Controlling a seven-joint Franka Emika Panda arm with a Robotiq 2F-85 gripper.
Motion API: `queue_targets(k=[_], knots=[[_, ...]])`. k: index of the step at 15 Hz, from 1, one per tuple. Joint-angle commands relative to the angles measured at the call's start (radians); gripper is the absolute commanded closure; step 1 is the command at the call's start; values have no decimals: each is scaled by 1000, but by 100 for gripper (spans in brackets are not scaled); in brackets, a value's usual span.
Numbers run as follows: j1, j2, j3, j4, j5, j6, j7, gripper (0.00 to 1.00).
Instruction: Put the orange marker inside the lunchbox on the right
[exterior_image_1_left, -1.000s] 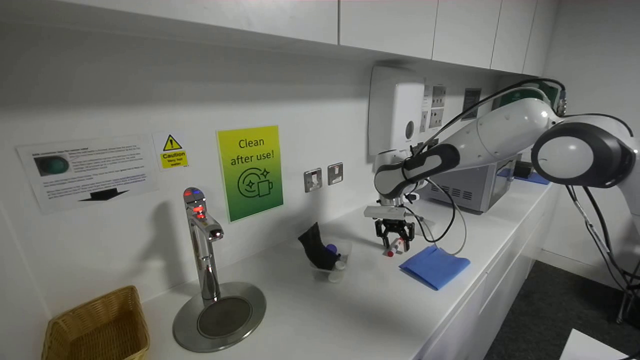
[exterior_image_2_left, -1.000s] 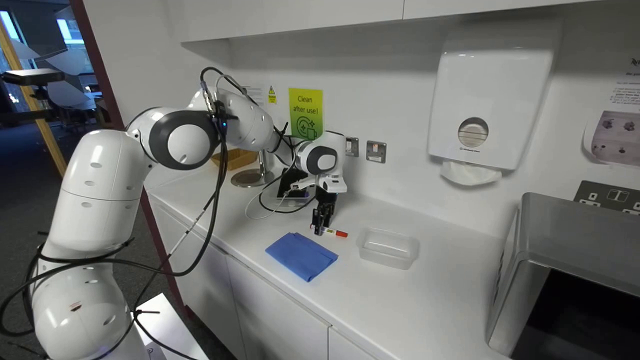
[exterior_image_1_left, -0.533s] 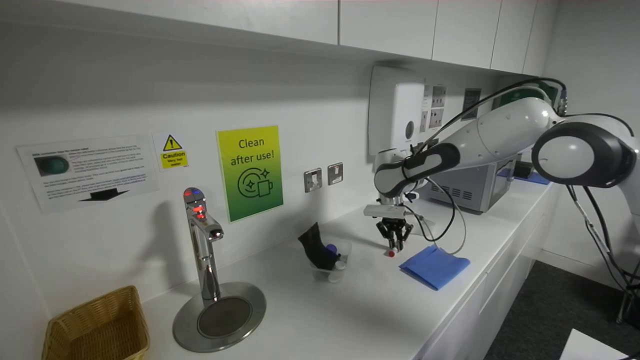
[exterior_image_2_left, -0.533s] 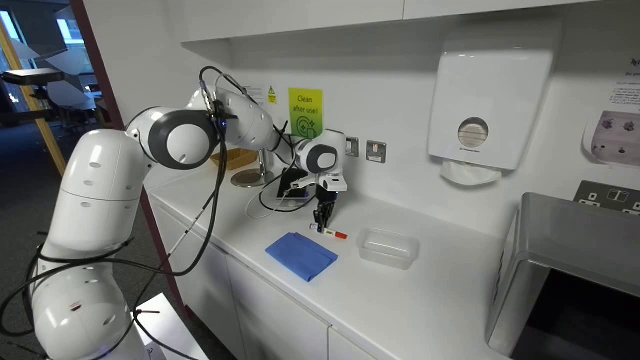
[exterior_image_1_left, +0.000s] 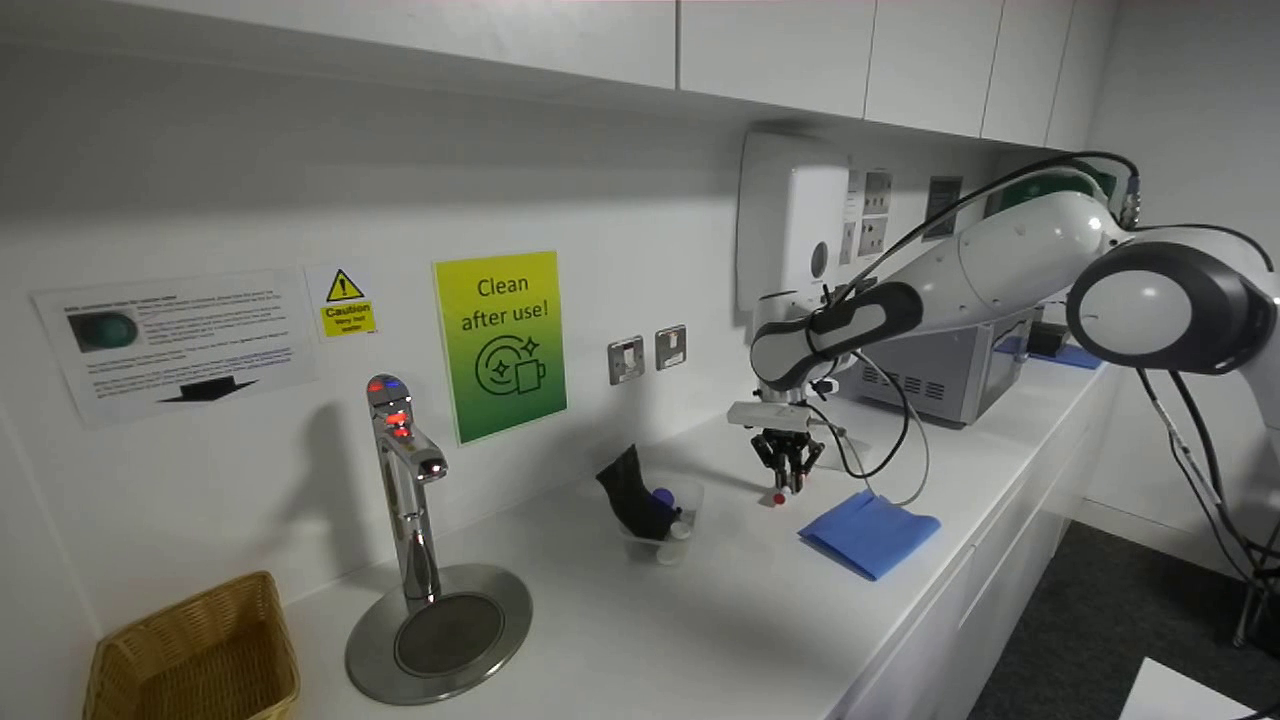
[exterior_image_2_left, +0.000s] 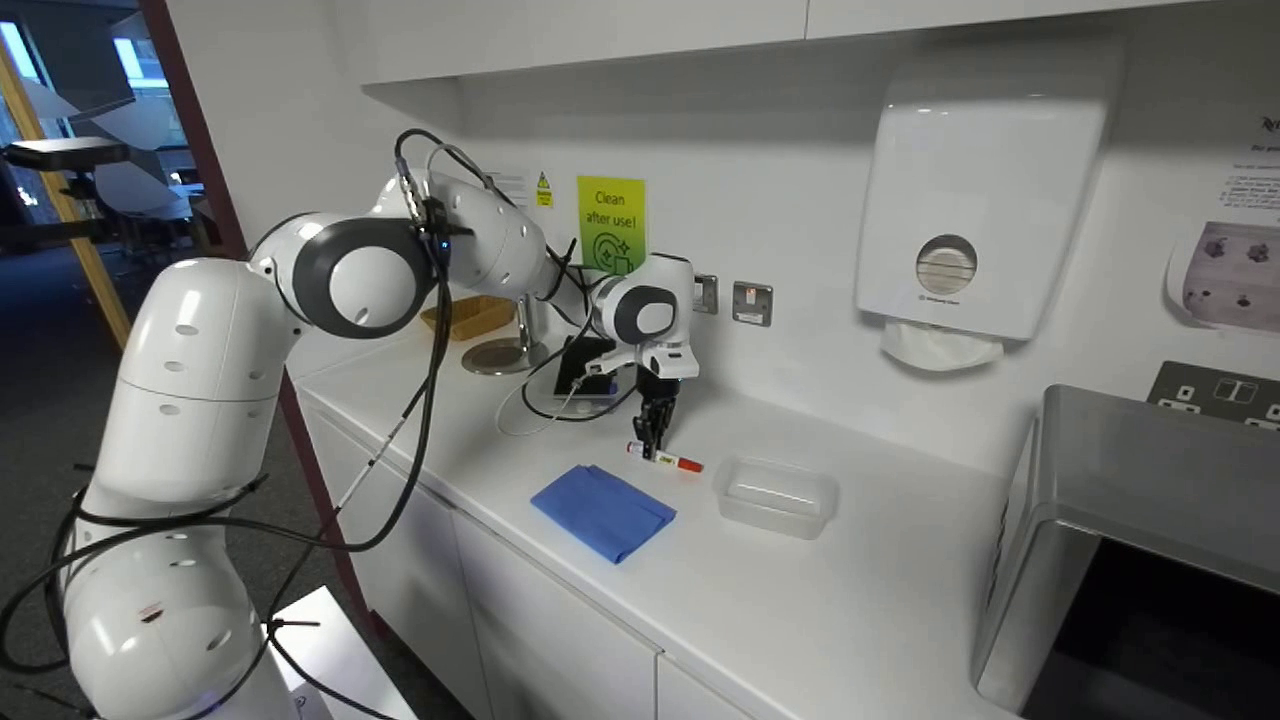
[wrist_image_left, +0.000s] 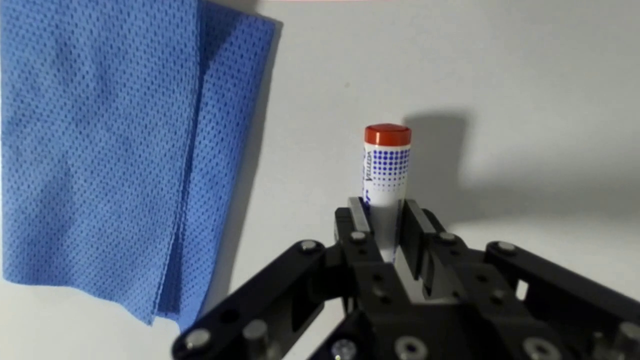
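Note:
The orange marker (wrist_image_left: 387, 167), white-bodied with a red end, stands between the two fingers in the wrist view, its near part hidden by them. My gripper (wrist_image_left: 385, 215) is shut on its middle. In an exterior view the marker's orange cap (exterior_image_2_left: 690, 465) points toward the lunchbox, and the gripper (exterior_image_2_left: 652, 453) holds the marker roughly level, just above the counter. The clear plastic lunchbox on the right (exterior_image_2_left: 776, 500) sits a short way beyond the cap, with nothing visible inside. Elsewhere only the marker's red tip (exterior_image_1_left: 779, 498) shows below the gripper (exterior_image_1_left: 788, 487).
A folded blue cloth (exterior_image_2_left: 604, 513) lies on the counter close beside the gripper. A second clear tub (exterior_image_1_left: 668, 550) holds a black pouch (exterior_image_1_left: 636, 500) and small items. The microwave (exterior_image_2_left: 1150, 540) stands past the lunchbox, and a towel dispenser (exterior_image_2_left: 985, 200) hangs on the wall.
The fingers have come together on the marker. Since half a second ago, gripper and marker have risen slightly and shifted a little toward the lunchbox. The cloth and lunchbox have stayed put.

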Motion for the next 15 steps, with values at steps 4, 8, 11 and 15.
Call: queue_targets(k=[4,8,11,15], knots=[[7,-68,-27,-42,-26,89,9,94],[7,-78,-35,-45,-27,130,12,94],[6,-89,-38,-50,-26,140,14,94],[0,-117,-48,-64,-24,155,17,94]])
